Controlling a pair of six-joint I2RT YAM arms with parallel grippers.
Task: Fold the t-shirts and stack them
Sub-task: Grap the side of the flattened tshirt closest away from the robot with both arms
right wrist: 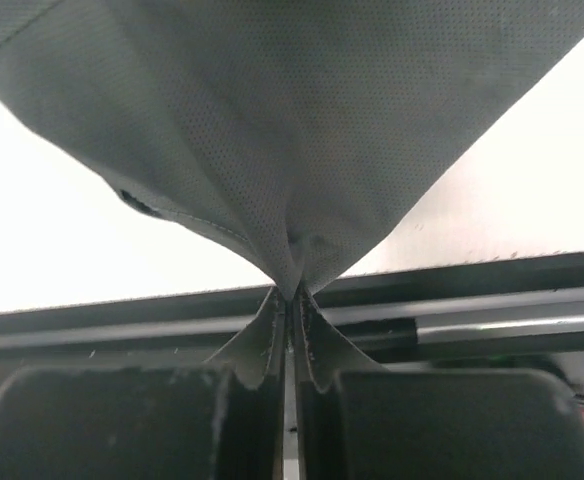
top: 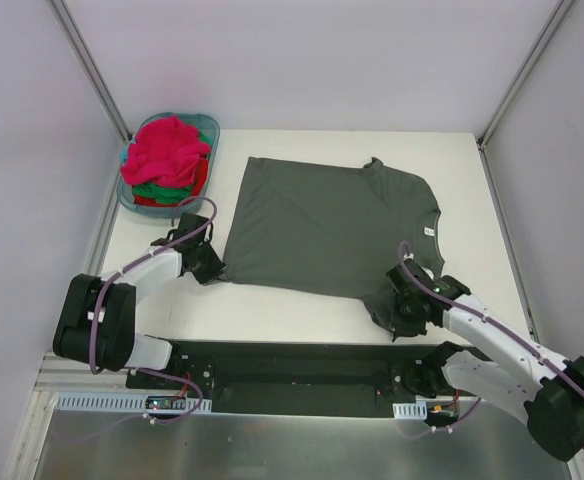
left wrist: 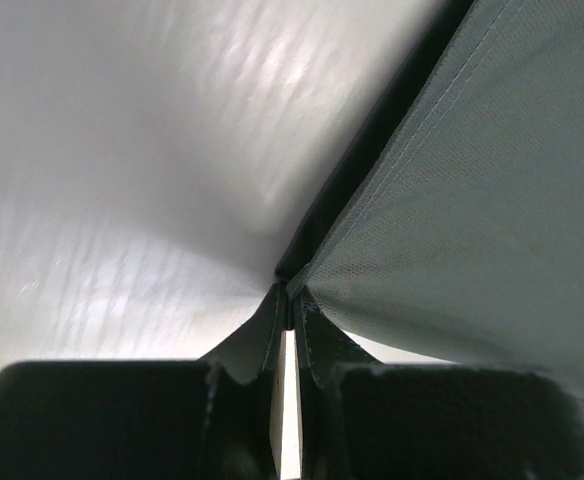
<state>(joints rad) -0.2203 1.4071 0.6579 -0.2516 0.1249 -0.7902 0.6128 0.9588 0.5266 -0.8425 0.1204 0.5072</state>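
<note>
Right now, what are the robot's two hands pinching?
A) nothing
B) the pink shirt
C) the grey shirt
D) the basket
C: the left gripper and the right gripper are each shut on the near edge of the grey shirt.

The left claw point(left wrist: 290, 300) and right claw point(right wrist: 290, 298) look matte black, on white-shelled arms point(top: 152, 266) with black joints, purplish cables.

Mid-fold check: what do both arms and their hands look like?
Left arm and right arm: white shells, black joints, bulky black shoulder blocks. A purple cable loops along each. Left hand and right hand are black, with two dark flat fingers.
</note>
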